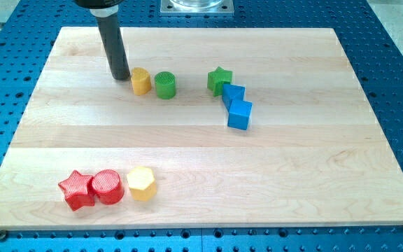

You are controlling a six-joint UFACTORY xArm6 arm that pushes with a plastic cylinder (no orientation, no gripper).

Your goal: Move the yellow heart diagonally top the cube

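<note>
**Desk:** What stands where on the pale wooden bench [201,147]?

**Photographer:** The arm's straight dark rod comes down from the view's top left, and its lower end, my tip [121,77], rests on the board just to the left of the small yellow heart-shaped block [140,81]. Whether the two touch cannot be told; they look a hair apart.

**Desk:** And the heart's neighbours?

**Photographer:** A green cylinder block [165,85] sits just beside it on the right. Further right a green star block [220,80] touches the upper of two blue blocks, an angular blue piece [233,94], and a blue cube [240,115] lies against that one, lower and slightly right. The yellow heart is well apart from the cube, up and to the view's left of it.

**Desk:** The bottom of the board?

**Photographer:** Three blocks in a row near the lower left: a red star block [77,190], a red cylinder block [108,187] pressed against it, and a yellow hexagonal block [141,183] just clear of the cylinder on the right.

**Desk:** Gripper state?

**Photographer:** The arm carries no gripper, only the rod, so none shows open or closed. The board lies on a blue perforated metal surface [397,84].
</note>
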